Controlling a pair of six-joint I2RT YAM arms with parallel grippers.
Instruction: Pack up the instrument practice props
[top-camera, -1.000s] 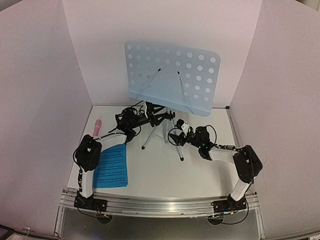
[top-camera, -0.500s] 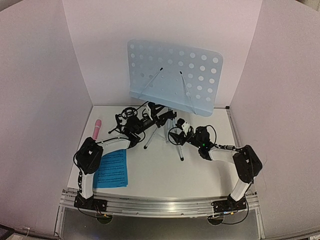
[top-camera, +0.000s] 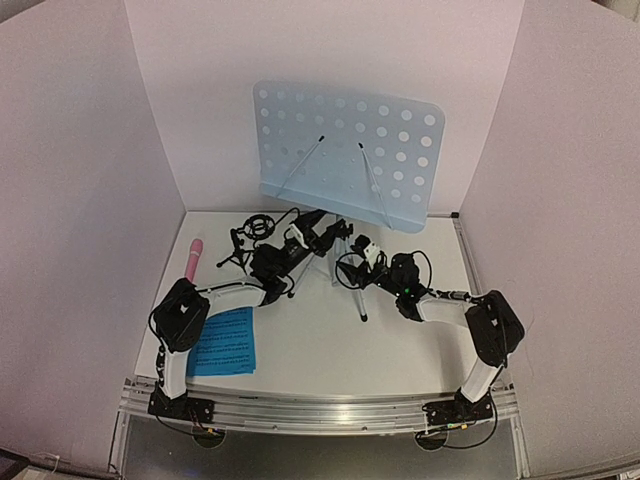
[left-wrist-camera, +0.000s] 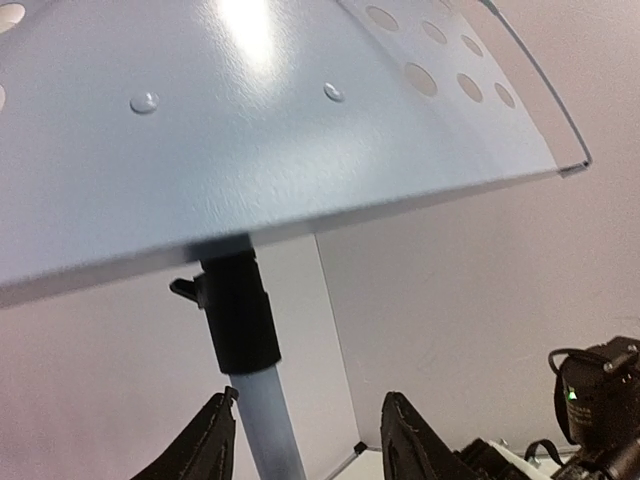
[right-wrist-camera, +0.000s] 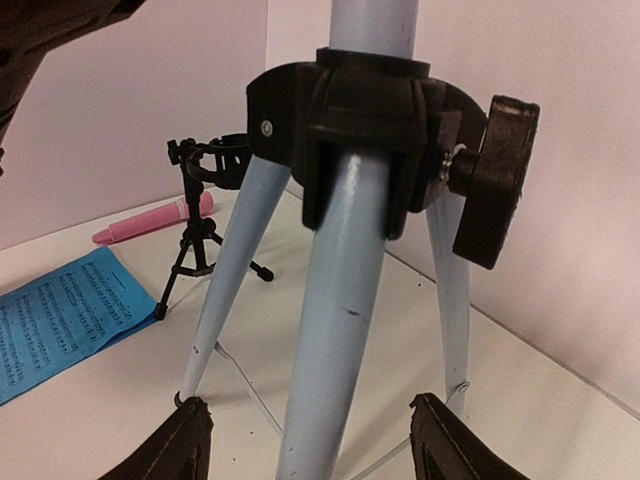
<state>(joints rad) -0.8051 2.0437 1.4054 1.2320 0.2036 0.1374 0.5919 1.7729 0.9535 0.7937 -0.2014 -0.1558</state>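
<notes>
The pale perforated music stand stands at the back on its silver tripod. My left gripper is open with the stand's pole between its fingers, close to the left finger, below the black collar. My right gripper is open around the front tripod leg, under the black hub. The pink microphone lies at the left. The black tripod mic stand stands beside it. The blue sheet music lies flat at the near left.
White walls enclose the table on three sides. The clamp knob juts from the hub toward the back wall. The tripod's thin braces run low between the legs. The metal rail runs along the near edge.
My left arm has swung right and forward, from beside the mic stand to the music stand's pole. The stand's desk has shifted slightly. The right arm has not moved.
</notes>
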